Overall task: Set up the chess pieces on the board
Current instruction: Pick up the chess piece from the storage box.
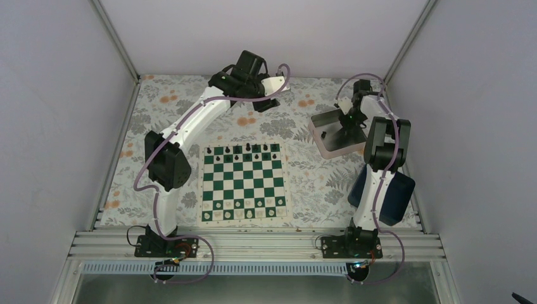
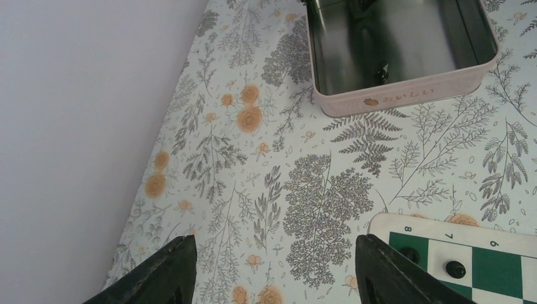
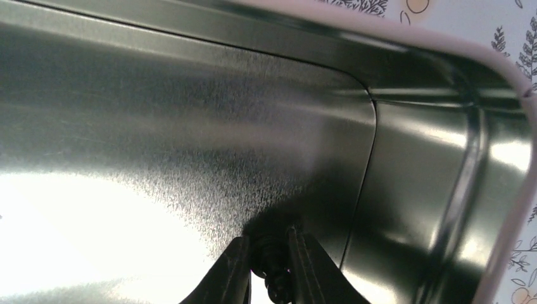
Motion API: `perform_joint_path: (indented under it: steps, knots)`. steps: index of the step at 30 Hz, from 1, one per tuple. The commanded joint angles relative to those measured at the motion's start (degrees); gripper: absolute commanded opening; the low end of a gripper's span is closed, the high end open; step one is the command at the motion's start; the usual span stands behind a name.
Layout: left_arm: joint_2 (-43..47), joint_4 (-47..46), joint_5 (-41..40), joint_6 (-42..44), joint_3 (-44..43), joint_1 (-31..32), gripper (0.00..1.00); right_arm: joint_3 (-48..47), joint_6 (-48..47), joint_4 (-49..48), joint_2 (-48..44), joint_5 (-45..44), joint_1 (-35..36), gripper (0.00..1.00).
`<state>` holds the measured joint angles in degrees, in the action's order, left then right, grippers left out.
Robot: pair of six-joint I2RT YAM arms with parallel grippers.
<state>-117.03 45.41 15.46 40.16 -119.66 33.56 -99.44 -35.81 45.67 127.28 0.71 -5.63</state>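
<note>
The green and white board [image 1: 242, 183] lies mid-table; its corner shows in the left wrist view [image 2: 405, 223]. Several black chess pieces [image 1: 247, 150] stand along its far row, two of them in the left wrist view [image 2: 454, 268]. My right gripper [image 1: 350, 126] reaches down into the silvery tray [image 1: 322, 126]. In the right wrist view it [image 3: 269, 253] is closing on a small black chess piece [image 3: 273, 278] just above the tray floor [image 3: 158, 126]. My left gripper [image 1: 273, 95] hovers beyond the board's far edge, open and empty [image 2: 275, 266] over the floral cloth.
Small white pieces [image 1: 240, 214] fill the board's near rows. A dark blue box [image 1: 389, 196] sits at the right beside the right arm. The pink-rimmed tray [image 2: 380, 98] lies to the right of the left gripper. Enclosure walls stand on three sides.
</note>
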Motion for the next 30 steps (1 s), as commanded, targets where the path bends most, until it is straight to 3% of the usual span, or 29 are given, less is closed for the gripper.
perform_joint_path:
  steps: [1,11,16,24,27,30]
  knots:
    - [2.3,-1.2,1.7,-0.6,0.4,-0.6,0.63,1.1,0.4,0.0,0.6,0.1,0.5,0.14]
    - [3.9,-1.8,1.8,-1.1,2.1,-2.2,0.61,0.4,0.5,2.4,-1.9,0.8,1.4,0.04]
    - [6.8,-2.4,2.5,-1.1,4.9,-5.4,0.71,-0.7,0.6,6.1,-6.1,0.3,4.1,0.04]
    - [14.7,-3.7,3.9,-1.6,11.9,-13.3,0.82,-10.6,2.4,14.0,-10.1,-1.1,15.6,0.04]
    - [18.6,-5.4,4.4,-1.7,16.2,-16.4,0.97,-16.8,2.7,16.9,-9.0,-0.4,21.6,0.04]
    - [21.9,-6.8,5.6,-2.2,20.1,-19.9,0.98,-24.1,2.7,19.8,-5.9,0.6,27.9,0.04]
